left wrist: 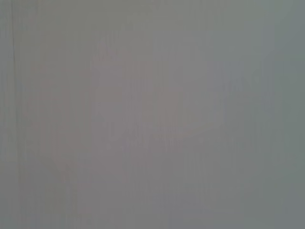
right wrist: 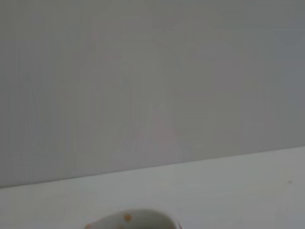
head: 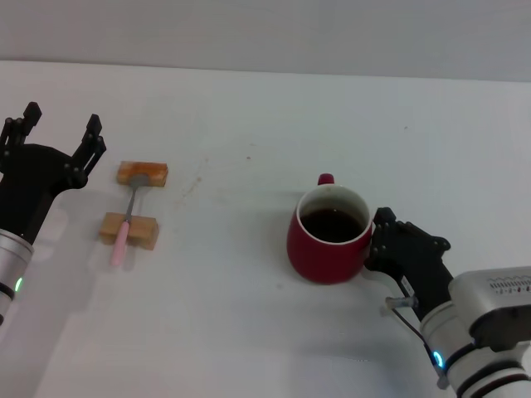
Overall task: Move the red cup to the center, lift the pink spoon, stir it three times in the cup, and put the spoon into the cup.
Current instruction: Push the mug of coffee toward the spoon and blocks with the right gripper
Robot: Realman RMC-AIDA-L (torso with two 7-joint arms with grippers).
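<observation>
Red cup (head: 328, 236) touches right pincer (head: 377, 240) at its side.

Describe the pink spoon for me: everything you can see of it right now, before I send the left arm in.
The pink spoon is small and slender, with a pale pink handle, apparently plastic, and a grey metal neck and bowl. It lies across two tan wooden blocks, bowl end on the far block, handle over the near one with its tip overhanging toward the robot. It sits on the table's left side, well apart from the red cup. Nothing grips it; the left gripper hovers open just to its left.
</observation>
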